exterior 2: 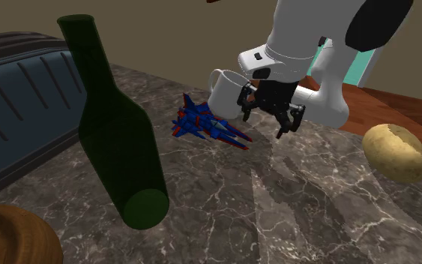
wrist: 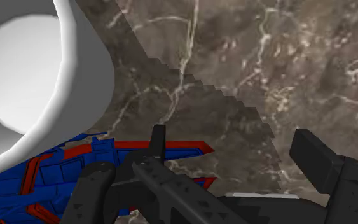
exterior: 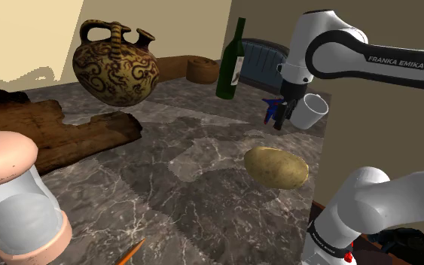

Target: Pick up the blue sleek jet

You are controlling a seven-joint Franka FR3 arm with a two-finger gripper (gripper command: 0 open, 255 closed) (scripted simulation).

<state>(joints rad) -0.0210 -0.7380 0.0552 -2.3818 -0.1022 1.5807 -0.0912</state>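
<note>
The gripper hangs low over the marble table, fingers apart and empty, with the blue and red jet lying flat just to its left in the second exterior view, near the white cup.

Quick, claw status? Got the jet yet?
Claw: open, holding nothing. The jet lies off to one side of it, not clasped.
</note>
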